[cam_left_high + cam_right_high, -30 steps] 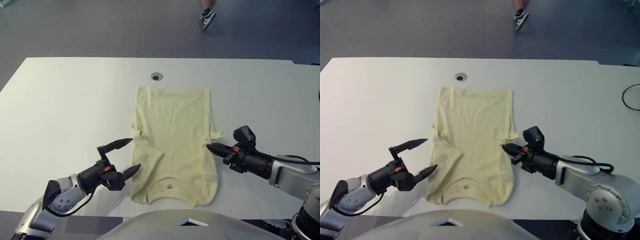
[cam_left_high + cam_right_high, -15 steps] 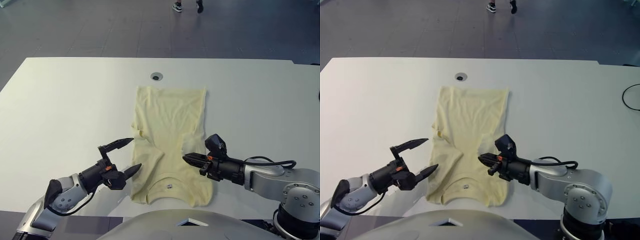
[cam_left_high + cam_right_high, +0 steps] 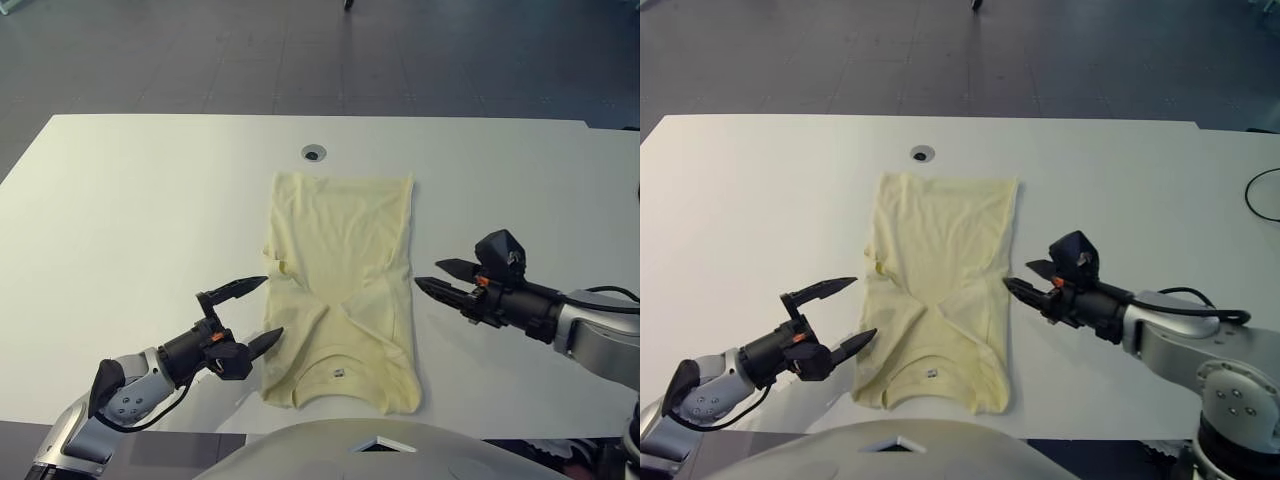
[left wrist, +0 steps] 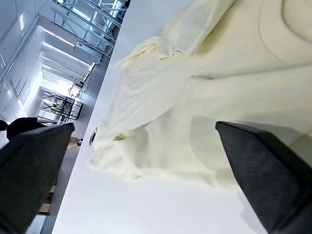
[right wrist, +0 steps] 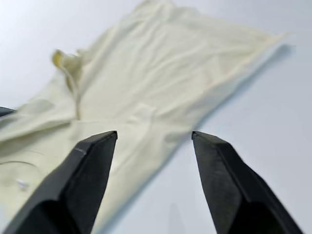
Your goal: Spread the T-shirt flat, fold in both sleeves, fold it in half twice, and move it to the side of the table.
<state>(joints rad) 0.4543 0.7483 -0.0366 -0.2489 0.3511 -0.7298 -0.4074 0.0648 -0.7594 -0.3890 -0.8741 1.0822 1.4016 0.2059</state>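
A pale yellow T-shirt (image 3: 345, 270) lies lengthwise on the white table (image 3: 130, 210), collar toward me, hem at the far end. Its right sleeve (image 3: 375, 300) is folded in over the body. The left sleeve (image 3: 275, 262) is folded in over the body too. My left gripper (image 3: 255, 312) is open, just left of the shirt near the collar end. My right gripper (image 3: 432, 277) is open, a little right of the shirt's right edge, with nothing between its fingers. The wrist views show the shirt (image 4: 204, 87) (image 5: 146, 97) between open fingertips.
A round cable hole (image 3: 313, 153) sits in the table just beyond the shirt's hem. A black cable (image 3: 1260, 190) lies at the table's right edge. Bare tabletop stretches to both sides of the shirt.
My right gripper carried the right sleeve inward over the shirt, let it go, and drew back to the right, now open. The left arm has not moved.
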